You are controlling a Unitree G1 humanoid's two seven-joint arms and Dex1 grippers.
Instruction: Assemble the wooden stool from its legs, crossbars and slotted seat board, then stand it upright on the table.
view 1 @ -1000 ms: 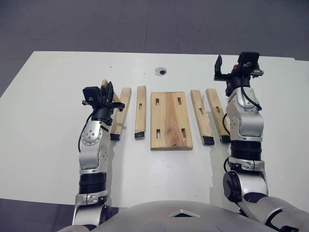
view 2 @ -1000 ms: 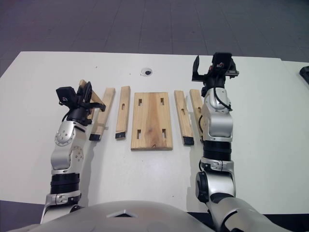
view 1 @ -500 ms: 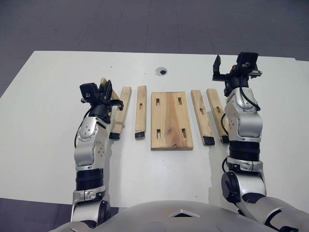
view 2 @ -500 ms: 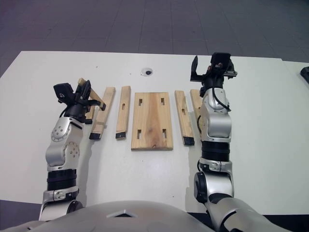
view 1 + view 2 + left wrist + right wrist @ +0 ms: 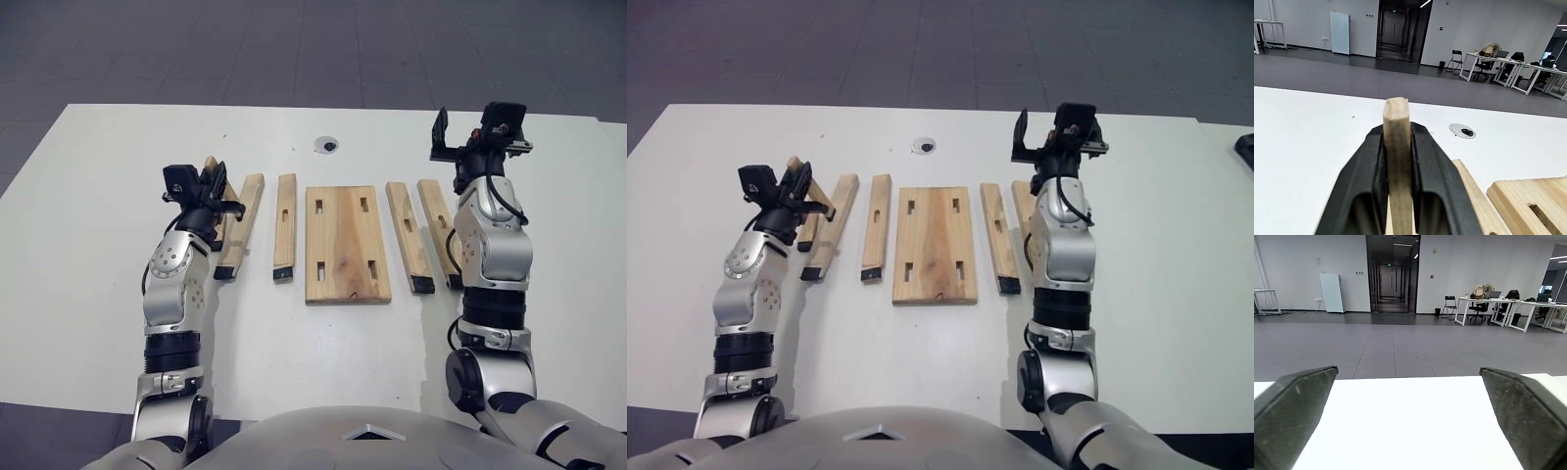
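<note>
Pale crossbar (image 5: 1397, 110), tip slanted in left wrist view, tight in left gripper (image 5: 216, 188) left of seat board (image 5: 347, 243); right gripper (image 5: 472, 135) wide open, empty.

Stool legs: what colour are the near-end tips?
Black tips on pale wooden legs, clearest in the left eye view.

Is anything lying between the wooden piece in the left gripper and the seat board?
Yes. Between the held piece and the seat board two wooden bars lie on the table: a slanted bar nearer the left gripper, a straight bar beside the board.
</note>
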